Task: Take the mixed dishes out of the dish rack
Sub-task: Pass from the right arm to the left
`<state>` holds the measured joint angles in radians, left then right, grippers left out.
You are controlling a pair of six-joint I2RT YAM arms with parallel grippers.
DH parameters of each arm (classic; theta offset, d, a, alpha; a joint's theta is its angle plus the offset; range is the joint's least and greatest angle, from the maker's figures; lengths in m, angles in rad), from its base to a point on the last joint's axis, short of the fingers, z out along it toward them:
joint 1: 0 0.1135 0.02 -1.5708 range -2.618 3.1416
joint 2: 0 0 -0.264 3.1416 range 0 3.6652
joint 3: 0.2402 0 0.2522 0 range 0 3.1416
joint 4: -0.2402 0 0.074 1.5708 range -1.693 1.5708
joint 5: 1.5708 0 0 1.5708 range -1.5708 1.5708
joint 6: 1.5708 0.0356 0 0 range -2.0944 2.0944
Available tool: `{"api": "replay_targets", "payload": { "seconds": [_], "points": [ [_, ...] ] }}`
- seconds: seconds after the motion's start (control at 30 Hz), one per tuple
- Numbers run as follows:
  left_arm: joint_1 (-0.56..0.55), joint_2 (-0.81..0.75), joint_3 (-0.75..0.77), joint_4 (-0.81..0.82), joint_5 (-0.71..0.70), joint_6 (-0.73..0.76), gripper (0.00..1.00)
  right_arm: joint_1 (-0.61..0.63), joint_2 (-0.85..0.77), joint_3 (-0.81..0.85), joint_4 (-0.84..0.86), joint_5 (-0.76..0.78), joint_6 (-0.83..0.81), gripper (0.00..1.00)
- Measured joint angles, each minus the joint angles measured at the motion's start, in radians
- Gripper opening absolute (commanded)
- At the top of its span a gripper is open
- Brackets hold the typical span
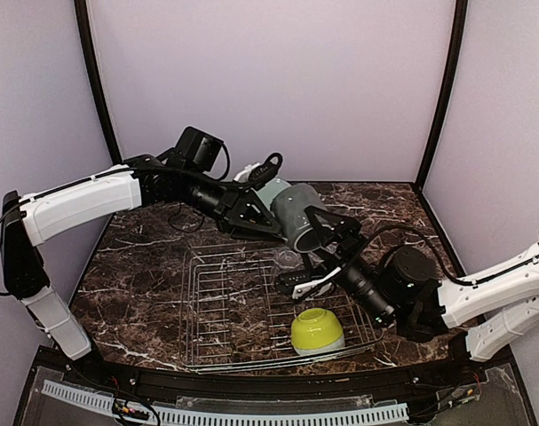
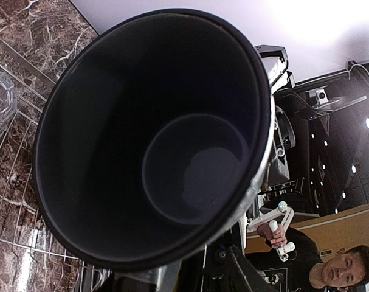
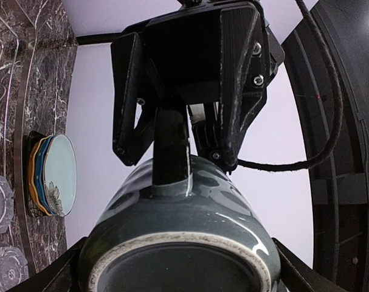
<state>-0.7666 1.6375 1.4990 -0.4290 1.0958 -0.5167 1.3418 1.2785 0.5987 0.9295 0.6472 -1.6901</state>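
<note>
Nearest, the bowl is seen upside down in the rack, and a glass is left at the rack's far edge. Above them the mug is held on its side in the air, clear of the wires. The right gripper is set across its base end, with a finger pressed to either side. At the mouth end, the left gripper is placed over the rim, with one finger laid along the outer wall. It is not clamped yet. Farther off, the plates are stacked on the worktop.

A hand-over of the mug from right to left is judged to be in hand. A firm grip on the wall by the left is called for next, before the right is released. The mug could then be set down near the plates.
</note>
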Motion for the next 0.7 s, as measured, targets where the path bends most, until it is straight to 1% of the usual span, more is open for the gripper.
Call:
{"api": "replay_targets", "payload": {
  "seconds": [0.03,0.1,0.13,0.17,0.2,0.37,0.43,0.47,0.63,0.7],
  "points": [
    [0.0,0.004,0.001,0.0,0.001,-0.002,0.42,0.002,0.001,-0.003,0.003,-0.001,-0.005,0.41],
    [0.0,0.009,0.002,0.0,0.003,-0.007,0.34,0.005,0.003,-0.007,0.013,-0.003,-0.011,0.41],
    [0.0,0.011,0.003,0.0,0.004,-0.008,0.28,0.006,0.003,-0.009,0.018,-0.003,-0.013,0.42],
    [0.0,0.012,0.004,0.0,0.005,-0.013,0.25,0.007,0.003,-0.009,0.023,-0.004,-0.016,0.42],
    [0.0,0.013,0.004,0.0,0.006,-0.017,0.2,0.008,0.003,-0.01,0.029,-0.005,-0.018,0.43],
    [0.01,0.014,0.005,-0.042,0.079,-0.135,0.04,0.013,0.006,-0.017,0.072,-0.037,-0.11,0.49],
    [0.012,0.014,0.005,-0.041,0.094,-0.142,0.01,0.016,0.007,-0.018,0.081,-0.042,-0.112,0.57],
    [0.011,0.014,0.005,-0.037,0.093,-0.143,0.01,0.017,0.007,-0.019,0.084,-0.041,-0.112,0.61],
    [0.011,0.014,0.002,-0.016,0.093,-0.152,0.01,0.017,0.007,-0.023,0.092,-0.041,-0.113,0.89],
    [0.011,0.014,-0.001,-0.003,0.092,-0.158,0.01,0.017,0.008,-0.025,0.099,-0.041,-0.117,0.97]
  ]
}}
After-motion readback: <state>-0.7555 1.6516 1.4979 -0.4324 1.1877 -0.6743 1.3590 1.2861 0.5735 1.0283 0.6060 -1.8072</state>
